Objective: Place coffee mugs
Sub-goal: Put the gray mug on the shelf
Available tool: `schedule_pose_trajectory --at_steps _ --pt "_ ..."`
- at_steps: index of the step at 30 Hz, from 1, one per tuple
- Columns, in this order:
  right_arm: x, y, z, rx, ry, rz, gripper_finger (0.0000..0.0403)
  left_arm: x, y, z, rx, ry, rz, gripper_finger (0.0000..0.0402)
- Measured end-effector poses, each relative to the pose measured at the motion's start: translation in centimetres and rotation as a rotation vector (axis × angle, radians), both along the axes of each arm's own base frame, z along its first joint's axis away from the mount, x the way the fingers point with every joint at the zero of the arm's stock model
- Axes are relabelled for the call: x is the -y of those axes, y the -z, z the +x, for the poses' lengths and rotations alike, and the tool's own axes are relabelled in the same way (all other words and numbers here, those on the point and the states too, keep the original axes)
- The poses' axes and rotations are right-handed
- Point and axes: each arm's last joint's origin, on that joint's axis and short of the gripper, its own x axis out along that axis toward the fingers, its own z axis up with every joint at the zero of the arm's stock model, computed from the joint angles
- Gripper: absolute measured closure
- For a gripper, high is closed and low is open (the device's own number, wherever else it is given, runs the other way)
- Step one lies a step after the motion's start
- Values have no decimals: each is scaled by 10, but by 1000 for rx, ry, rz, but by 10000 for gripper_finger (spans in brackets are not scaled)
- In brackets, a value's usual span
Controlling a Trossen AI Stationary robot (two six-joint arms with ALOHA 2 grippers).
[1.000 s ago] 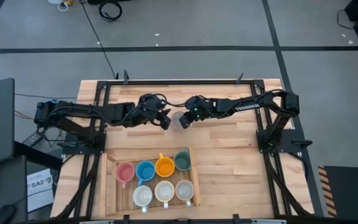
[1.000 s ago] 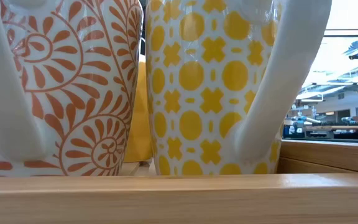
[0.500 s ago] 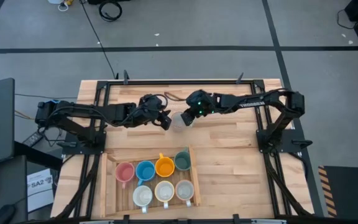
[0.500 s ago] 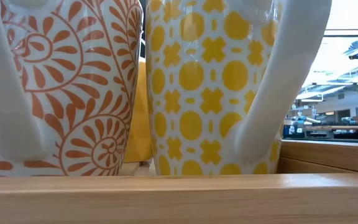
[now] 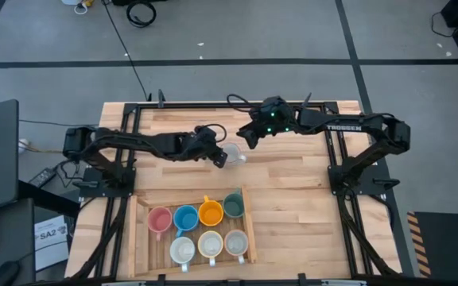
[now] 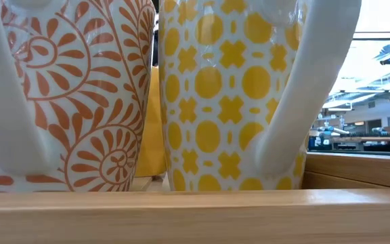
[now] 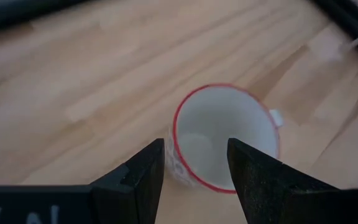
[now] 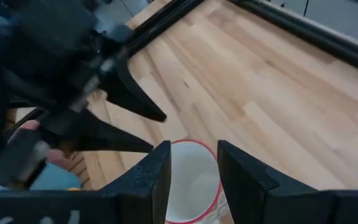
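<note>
Seven mugs in wooden tray, one red-rimmed mug outside

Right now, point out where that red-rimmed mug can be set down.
The tray holds seven mugs; one slot stays free, left of the white mug and below the pink mug. Bare tabletop lies right of the tray. It is crowded around the red-rimmed mug, between left gripper and right gripper.

floor: grey, dark tape lines | cable coil | bright windows
</note>
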Motion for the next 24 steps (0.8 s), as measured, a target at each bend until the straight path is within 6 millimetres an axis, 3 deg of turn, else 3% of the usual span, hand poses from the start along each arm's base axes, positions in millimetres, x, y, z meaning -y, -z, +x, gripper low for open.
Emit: schedule_pose_trajectory --at_steps 15,24 --pt "3 17 7 -67 12 -6 267 -20 46 14 -96 -5 -195 219" --pt "4 21 9 -80 11 -1 267 -25 47 11 -111 -15 -205 231"
